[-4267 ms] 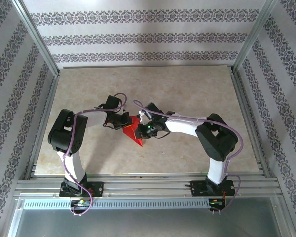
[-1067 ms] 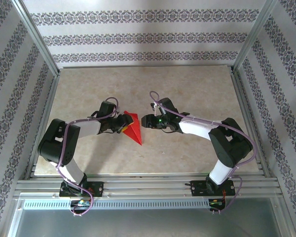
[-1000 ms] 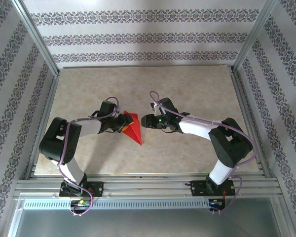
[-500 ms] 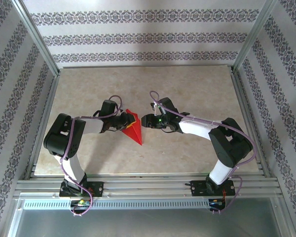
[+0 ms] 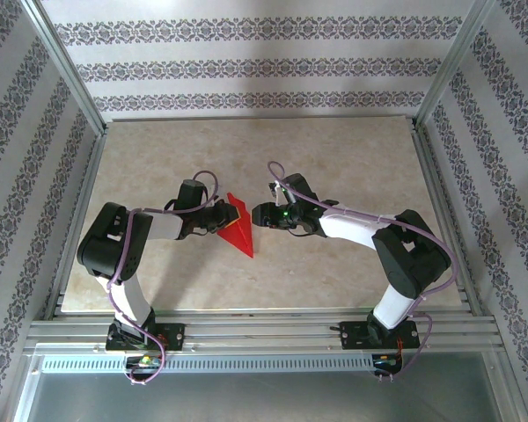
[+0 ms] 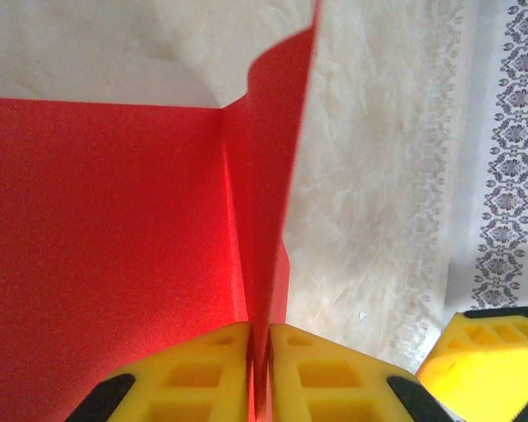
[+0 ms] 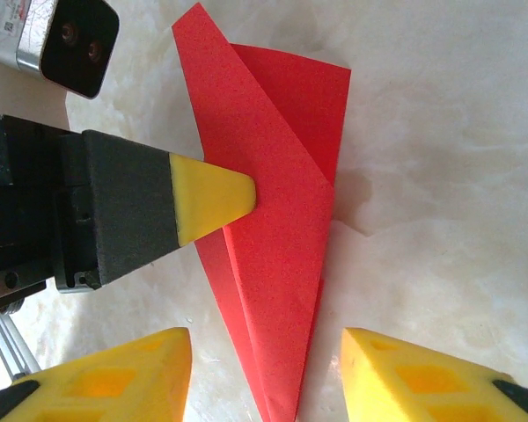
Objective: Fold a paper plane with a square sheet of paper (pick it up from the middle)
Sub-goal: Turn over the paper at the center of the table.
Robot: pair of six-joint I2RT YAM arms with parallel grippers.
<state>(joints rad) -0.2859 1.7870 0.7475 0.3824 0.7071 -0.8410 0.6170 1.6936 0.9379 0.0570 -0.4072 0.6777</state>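
Note:
The red paper plane (image 5: 238, 227) lies mid-table, folded into a narrow dart whose point faces the near edge. In the left wrist view one red flap (image 6: 277, 158) stands upright over the flat red layer (image 6: 106, 255). My left gripper (image 6: 260, 352) is shut on that flap, its yellow pads pressed to both sides, and it reaches in from the left (image 5: 223, 214). My right gripper (image 7: 264, 356) stands open just right of the paper (image 5: 257, 214), its fingers apart on either side of the plane's pointed end (image 7: 286, 264) without touching it.
The marble tabletop (image 5: 334, 158) is ringed by aluminium frame rails (image 5: 246, 330) and patterned walls. The left arm's black finger with its yellow tip (image 7: 207, 198) rests against the plane's left edge, close to my right fingers. Bare table lies behind and in front of the paper.
My left gripper has moved up a little, its jaws closed on the raised flap. The right gripper has moved aside and up and opened.

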